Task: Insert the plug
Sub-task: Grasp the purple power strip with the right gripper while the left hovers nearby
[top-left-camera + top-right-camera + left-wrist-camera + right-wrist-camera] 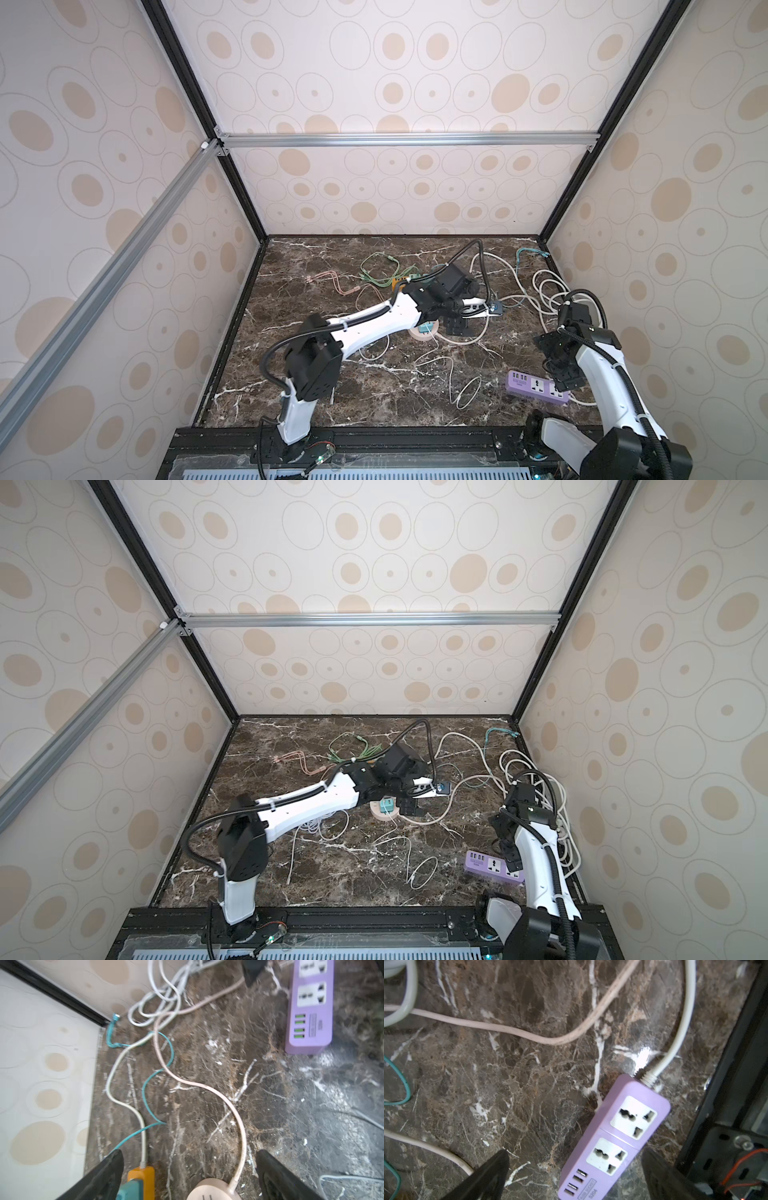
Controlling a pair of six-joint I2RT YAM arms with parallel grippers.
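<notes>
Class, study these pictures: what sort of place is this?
Probably a robot test booth: left arm and right arm at a marble tabletop, patterned panel walls, an aluminium rail, a purple power strip.

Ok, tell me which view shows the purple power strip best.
The right wrist view: the purple power strip lies close, with both sockets, four USB ports and its cord showing. The left wrist view shows the strip blurred, its far end cut off. In both top views the strip is small, partly behind the right arm.
</notes>
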